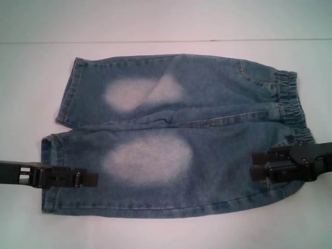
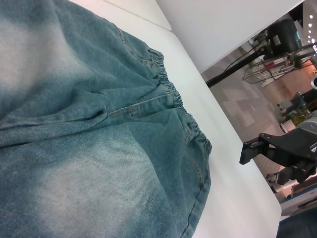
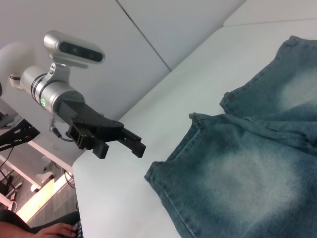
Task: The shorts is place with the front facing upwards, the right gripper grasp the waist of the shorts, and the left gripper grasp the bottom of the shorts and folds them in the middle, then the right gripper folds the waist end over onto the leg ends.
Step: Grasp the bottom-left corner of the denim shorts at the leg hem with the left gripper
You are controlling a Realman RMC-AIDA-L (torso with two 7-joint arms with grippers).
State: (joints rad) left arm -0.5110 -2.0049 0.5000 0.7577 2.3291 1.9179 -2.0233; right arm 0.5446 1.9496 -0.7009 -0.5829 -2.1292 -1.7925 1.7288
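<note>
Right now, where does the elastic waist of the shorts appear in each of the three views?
Head view: the waist of the shorts is at the right edge of the shorts, just above the right gripper.
Left wrist view: the waist runs diagonally through the centre, the right gripper beyond it.
Right wrist view: not in it; only the leg hems show.
Shared landmark: the pale faded patch.

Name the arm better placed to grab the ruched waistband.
Right. The black right gripper hovers over the blue denim shorts beside the gathered elastic waistband; the black left gripper sits over the opposite leg hems.
</note>
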